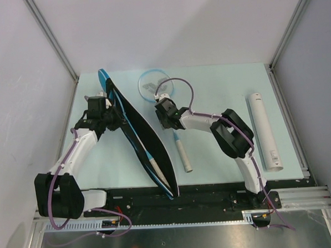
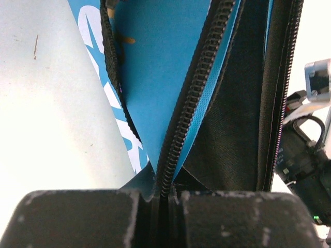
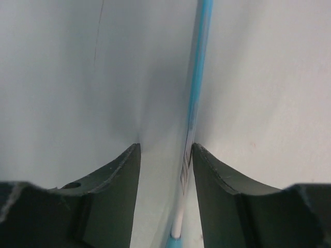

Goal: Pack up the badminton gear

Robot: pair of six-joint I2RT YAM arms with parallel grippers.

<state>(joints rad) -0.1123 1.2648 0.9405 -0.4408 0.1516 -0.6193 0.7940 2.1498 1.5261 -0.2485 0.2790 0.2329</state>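
The pale green counter [image 1: 212, 166] carries all of the gear. Largest on it is the blue racket bag [image 1: 147, 141], propped on its long edge left of centre and running from the far left toward the near middle, its mouth gaping so the black lining shows. One light-blue racket [image 1: 155, 164] lies inside the bag, with its white handle showing near the bag's near end. A second racket [image 1: 184, 155] lies flat on the counter just right of the bag, head toward the far side and white handle toward the near side. The long white tube [image 1: 264, 131] lies well apart from these at the right edge, running near to far.

The left hand [image 2: 161, 194] is pressed together on the bag's open rim, pinching the blue fabric and the black zipper [image 2: 194, 88] between its fingers. The right hand [image 3: 165, 147] hangs low over the second racket's thin blue shaft [image 3: 199, 77]. Its fingers [image 3: 116, 181] are spread to either side of the shaft, with a gap showing on the left.
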